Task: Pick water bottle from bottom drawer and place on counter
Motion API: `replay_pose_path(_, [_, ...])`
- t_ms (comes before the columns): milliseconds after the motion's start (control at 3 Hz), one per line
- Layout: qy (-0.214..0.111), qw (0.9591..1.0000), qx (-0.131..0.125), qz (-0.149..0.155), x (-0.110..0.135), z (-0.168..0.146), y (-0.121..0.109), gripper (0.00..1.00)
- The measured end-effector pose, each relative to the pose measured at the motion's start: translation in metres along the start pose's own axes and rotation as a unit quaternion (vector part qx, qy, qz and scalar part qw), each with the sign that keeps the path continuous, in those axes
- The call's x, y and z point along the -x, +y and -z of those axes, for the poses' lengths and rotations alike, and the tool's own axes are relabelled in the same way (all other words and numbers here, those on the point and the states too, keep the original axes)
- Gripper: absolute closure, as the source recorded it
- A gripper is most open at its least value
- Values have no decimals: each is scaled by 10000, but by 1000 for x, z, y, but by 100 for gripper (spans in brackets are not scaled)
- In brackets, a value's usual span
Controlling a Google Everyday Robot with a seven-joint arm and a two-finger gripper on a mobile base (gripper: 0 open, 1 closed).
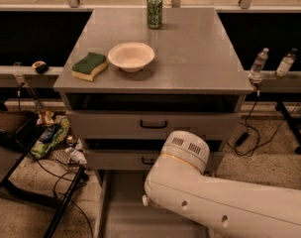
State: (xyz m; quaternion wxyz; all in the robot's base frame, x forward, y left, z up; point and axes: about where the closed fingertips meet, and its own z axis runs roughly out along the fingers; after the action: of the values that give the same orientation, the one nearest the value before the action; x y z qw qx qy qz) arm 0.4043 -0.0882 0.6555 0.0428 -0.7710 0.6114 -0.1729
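Observation:
The bottom drawer (122,209) stands pulled out at the foot of the cabinet, and a strip of its bare grey floor shows on the left. My white arm (205,197) lies across the rest of it, with its round joint in front of the lower handled drawer. The gripper is out of view, below or behind the arm. The water bottle is hidden but for its white cap at the arm's left edge; none shows on the visible drawer floor. The counter (195,48) is the grey slab on top of the cabinet.
On the counter stand a white bowl (131,56), a green-and-yellow sponge (89,65) and a green drink can (154,4). Two smooth clear bottles (259,62) stand on the right ledge. Cables and clutter (54,138) lie on the floor at the left.

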Motion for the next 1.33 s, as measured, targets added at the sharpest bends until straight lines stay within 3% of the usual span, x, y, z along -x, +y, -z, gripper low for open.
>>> replay_pose_path(333, [4, 10000, 2, 3, 0, 0, 0, 100])
replay_pose_path(667, [178, 9997, 167, -53, -13, 14, -17, 100])
replay_pose_path(1000, [479, 9983, 323, 56, -36, 48, -69, 100])
replay_pose_path(1333, [1282, 9916, 148, 131, -81, 116, -156, 100])
